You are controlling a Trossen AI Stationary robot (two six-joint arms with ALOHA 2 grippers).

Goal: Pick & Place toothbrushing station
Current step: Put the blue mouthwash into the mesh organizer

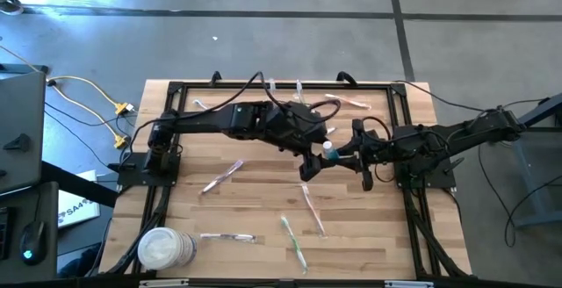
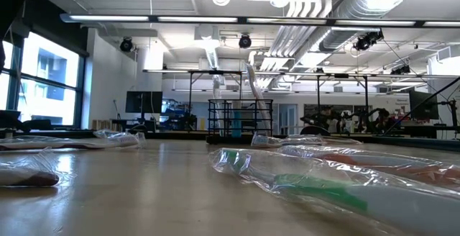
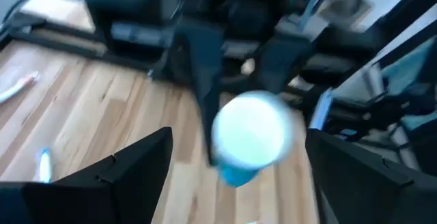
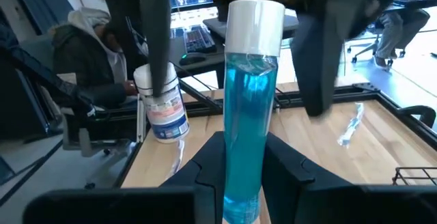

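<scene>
A clear bottle of blue liquid (image 4: 242, 115) with a white cap (image 3: 252, 128) stands upright over the table's middle, with my right gripper (image 4: 242, 159) shut on it. My left gripper (image 3: 239, 159) is open, one finger on each side of the cap, apart from it. In the high view the two grippers (image 1: 318, 154) (image 1: 341, 156) meet at the bottle (image 1: 327, 147). The black wire-mesh basket (image 2: 241, 117) stands far back on the table, toothbrushes sticking up out of it. My left arm covers it in the high view. My right gripper pinches the bottle's blue body (image 4: 240, 173) between its two fingers, below the middle. The fingers come in level from the table's right side and lie across the bottle. The bottle stands upright in the hold, cap up. Its base is hidden below the fingers.
Several wrapped toothbrushes (image 1: 221, 176) (image 1: 313, 209) (image 1: 294, 241) lie scattered over the wooden table (image 1: 378, 235). A round white tub (image 1: 165, 248) stands at the near left corner. A person (image 4: 75, 46) sits beyond the table's left side.
</scene>
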